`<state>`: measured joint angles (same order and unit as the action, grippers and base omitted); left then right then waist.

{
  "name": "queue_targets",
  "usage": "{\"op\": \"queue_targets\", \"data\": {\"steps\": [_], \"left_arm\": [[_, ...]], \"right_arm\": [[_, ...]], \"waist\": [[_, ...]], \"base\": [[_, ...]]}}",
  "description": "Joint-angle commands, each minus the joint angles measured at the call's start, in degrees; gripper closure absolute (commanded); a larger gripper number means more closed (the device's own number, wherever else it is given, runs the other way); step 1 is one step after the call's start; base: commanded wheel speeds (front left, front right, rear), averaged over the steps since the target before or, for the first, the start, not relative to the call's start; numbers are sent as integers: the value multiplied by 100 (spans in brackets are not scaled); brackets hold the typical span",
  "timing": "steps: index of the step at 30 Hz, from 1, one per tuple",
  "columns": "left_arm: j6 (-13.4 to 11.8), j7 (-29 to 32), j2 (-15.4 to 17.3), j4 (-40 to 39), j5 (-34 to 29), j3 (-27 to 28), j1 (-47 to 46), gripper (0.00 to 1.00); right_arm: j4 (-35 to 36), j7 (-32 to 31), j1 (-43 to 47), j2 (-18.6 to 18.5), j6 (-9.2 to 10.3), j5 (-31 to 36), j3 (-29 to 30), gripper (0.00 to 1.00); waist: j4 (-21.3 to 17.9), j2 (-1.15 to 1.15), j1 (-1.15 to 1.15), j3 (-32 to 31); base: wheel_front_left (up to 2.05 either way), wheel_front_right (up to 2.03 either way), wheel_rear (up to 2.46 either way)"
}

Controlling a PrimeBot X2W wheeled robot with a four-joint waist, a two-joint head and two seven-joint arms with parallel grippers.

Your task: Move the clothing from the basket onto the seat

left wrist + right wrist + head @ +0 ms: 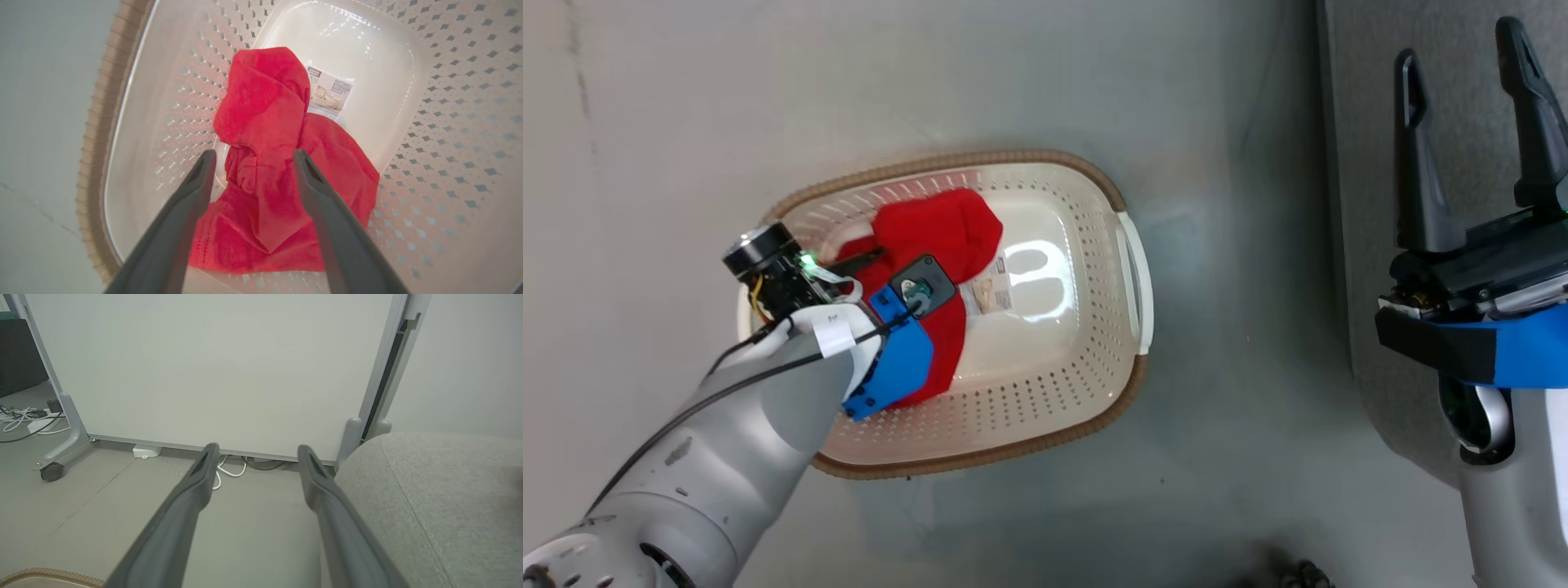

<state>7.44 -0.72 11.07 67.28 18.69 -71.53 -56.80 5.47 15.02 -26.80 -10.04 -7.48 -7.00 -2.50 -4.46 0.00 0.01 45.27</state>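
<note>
One red heap of clothing lies in the left half of the single basket at frame centre, beside one paper label, with the left pincer spread open over it and the right pincer open and empty by the seat at the right edge.

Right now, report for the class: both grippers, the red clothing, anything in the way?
Left gripper open, straddling bright red fabric clothing in cream perforated plastic basket. Right gripper open, empty, by grey fabric seat. Nothing obstructing.
</note>
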Motion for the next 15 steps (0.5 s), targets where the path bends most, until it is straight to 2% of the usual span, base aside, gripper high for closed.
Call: {"op": "queue_targets", "data": {"steps": [1,8,15], "left_arm": [[-1,187,88,80,35,-83,-169,0],[0,847,186,265,-43,-182,-364,0],[0,1231,173,325,-81,-196,-451,0]], "right_arm": [[74,23,-115,44,-3,-4,27,0],[223,23,-165,128,-3,46,97,0],[324,23,-151,183,-3,87,186,0]], "waist": [[-178,0,-1,333],[-313,0,-1,734],[-358,0,-1,1008]], "base": [[0,0,0],[0,0,0],[0,0,0]]}}
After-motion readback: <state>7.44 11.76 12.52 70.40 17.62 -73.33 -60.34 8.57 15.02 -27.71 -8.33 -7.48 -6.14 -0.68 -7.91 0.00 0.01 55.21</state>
